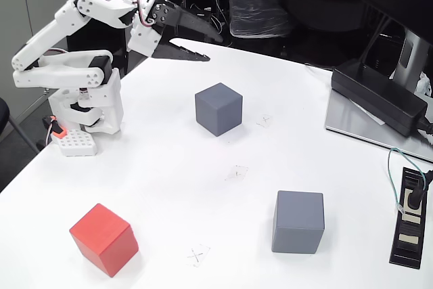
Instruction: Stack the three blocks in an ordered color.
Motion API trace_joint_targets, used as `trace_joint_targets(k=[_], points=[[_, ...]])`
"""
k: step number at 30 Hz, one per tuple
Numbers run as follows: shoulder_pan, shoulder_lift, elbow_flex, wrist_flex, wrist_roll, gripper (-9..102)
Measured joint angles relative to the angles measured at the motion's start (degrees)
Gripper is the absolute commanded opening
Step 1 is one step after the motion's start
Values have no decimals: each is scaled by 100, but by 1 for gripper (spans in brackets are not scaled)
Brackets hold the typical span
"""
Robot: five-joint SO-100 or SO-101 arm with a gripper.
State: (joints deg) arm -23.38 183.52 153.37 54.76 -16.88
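Nothing had been stacked: in the fixed view all three blocks sat singly on the white table (169,194), well apart from one another. The red cube (103,238) lay near the front left, one slate-grey cube (218,108) near the middle toward the arm, and the other grey cube (298,221) at the front right. The gripper (193,51) hung above the table's far edge, folded back near the base, its jaws narrowly parted and holding nothing. Every pick and placement appeared to remain.
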Motion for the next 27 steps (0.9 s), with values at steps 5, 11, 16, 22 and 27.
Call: trace_joint_targets(k=[5, 11, 16, 22, 27], points=[[9, -35, -185, 237, -272, 27], [26, -35, -536, 650, -782, 25], [44, -123, -782, 809, -914, 24], [53, -1362, -1195, 809, -914, 25], [53, -2856, -1951, 861, -914, 25]])
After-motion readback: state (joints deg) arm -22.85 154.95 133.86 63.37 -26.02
